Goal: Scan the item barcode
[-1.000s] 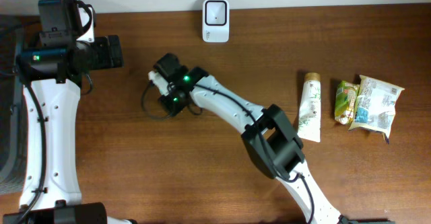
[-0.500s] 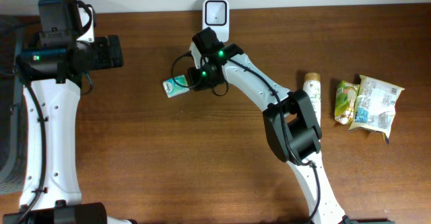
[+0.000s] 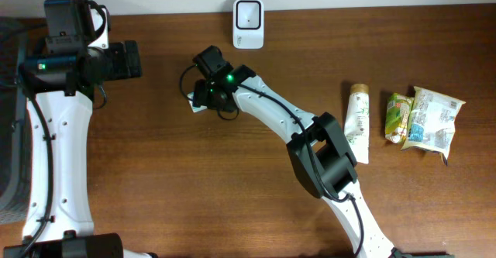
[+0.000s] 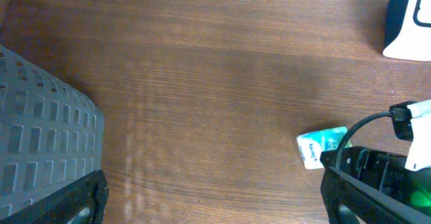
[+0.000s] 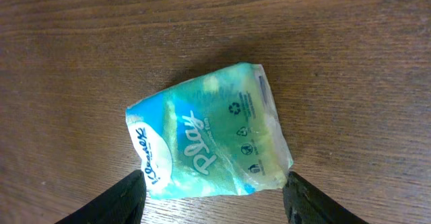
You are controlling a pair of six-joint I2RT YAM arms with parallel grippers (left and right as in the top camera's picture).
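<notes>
The soft, crinkly tissue pack (image 5: 205,140) lies longways between the right fingers (image 5: 111,200), which are apart; the left fingers (image 4: 67,197) are wide apart too

The tissue pack (image 5: 205,133) wears glossy, crinkled plastic film. The bench (image 5: 337,42) is dark wood grain, smooth with a faint sheen. The barcode scanner (image 3: 248,14) has a smooth white plastic shell, slightly glossy.

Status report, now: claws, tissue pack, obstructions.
Left claw open, empty. Right claw open over tissue pack lying on table. Scanner at far edge; nothing else near pack.
</notes>
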